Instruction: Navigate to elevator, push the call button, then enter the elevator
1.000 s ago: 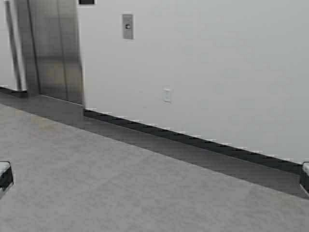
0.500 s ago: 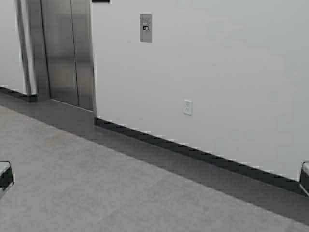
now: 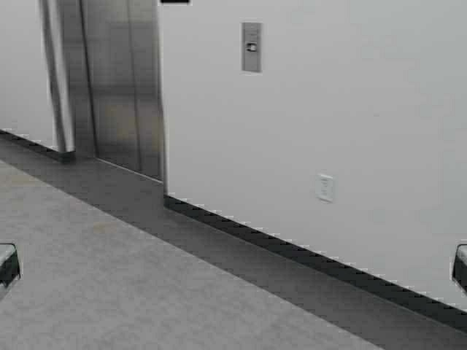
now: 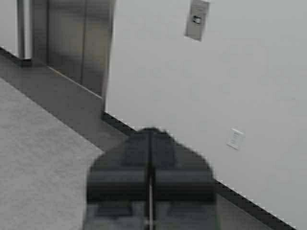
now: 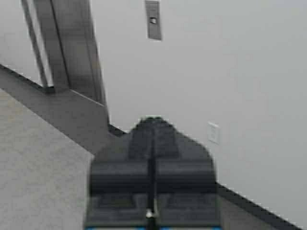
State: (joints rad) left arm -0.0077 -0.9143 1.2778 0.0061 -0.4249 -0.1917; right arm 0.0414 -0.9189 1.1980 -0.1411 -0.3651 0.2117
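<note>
While no lettering can be read anywhere, the small dark sign (image 3: pixel 174 1) to the right of the doorway is cut off by the edge of the high view and shows only as a black rectangle. To the upper left of that view stands the elevator (image 3: pixel 124 87), its brushed stainless-steel doors closed, with soft vertical streaks of reflection, a thin vertical seam, and a steel frame at either side. To the right of the doors, high on the smooth off-white wall (image 3: pixel 350 109), sits the call button (image 3: pixel 251 47): a narrow upright metal plate with a small dark button at its middle, well apart from both arms. Lower on the same wall, farther right, is a small white square outlet plate (image 3: pixel 325 187). A dark baseboard (image 3: pixel 292 251) runs along the foot of the wall, meeting a darker strip of floor; the rest of the floor (image 3: pixel 109 292) is pale grey and faintly mottled.

Both arms are parked low, showing only as dark corners at the left and right edges of the high view. The left end effector (image 4: pixel 150 158) has its black fingers pressed together along a thin centre line and grips nothing. The right end effector (image 5: pixel 152 158) is likewise closed and empty, pointing toward the wall below the call button.
</note>
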